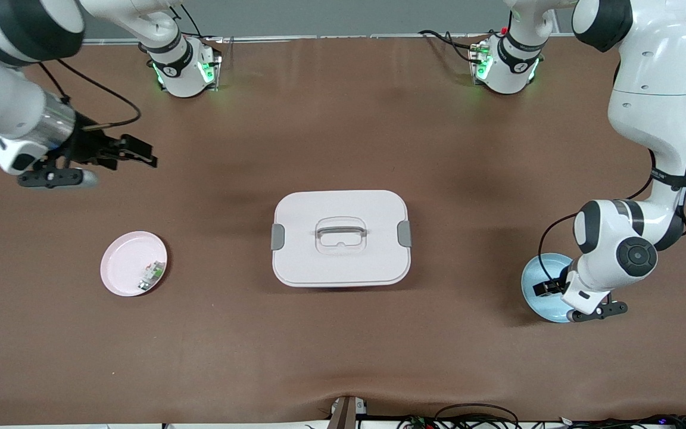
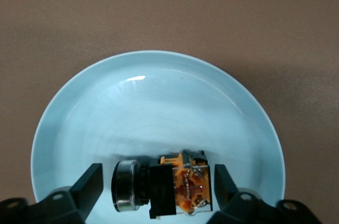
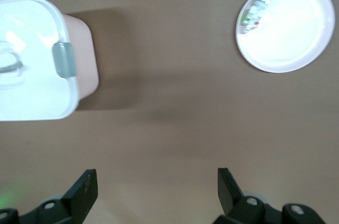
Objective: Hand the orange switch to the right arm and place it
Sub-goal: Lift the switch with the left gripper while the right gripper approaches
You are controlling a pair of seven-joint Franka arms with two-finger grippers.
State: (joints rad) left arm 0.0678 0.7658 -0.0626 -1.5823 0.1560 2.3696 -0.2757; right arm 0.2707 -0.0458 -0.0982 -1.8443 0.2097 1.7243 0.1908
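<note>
The orange switch (image 2: 169, 188), a black blocky part with an orange middle and a silver ring at one end, lies on its side in the light blue plate (image 2: 159, 107). My left gripper (image 2: 156, 187) is down in that plate (image 1: 533, 280) at the left arm's end of the table. It is open, with one finger on each side of the switch and a small gap on both sides. In the front view the left gripper (image 1: 548, 288) hides most of the switch. My right gripper (image 1: 143, 156) is open and empty, up over bare table at the right arm's end.
A white lidded box (image 1: 340, 237) with a handle and grey clips stands mid-table, and it also shows in the right wrist view (image 3: 37, 60). A pink plate (image 1: 125, 259) holds a small white-and-green part (image 1: 151, 275) and lies nearer the front camera than the right gripper.
</note>
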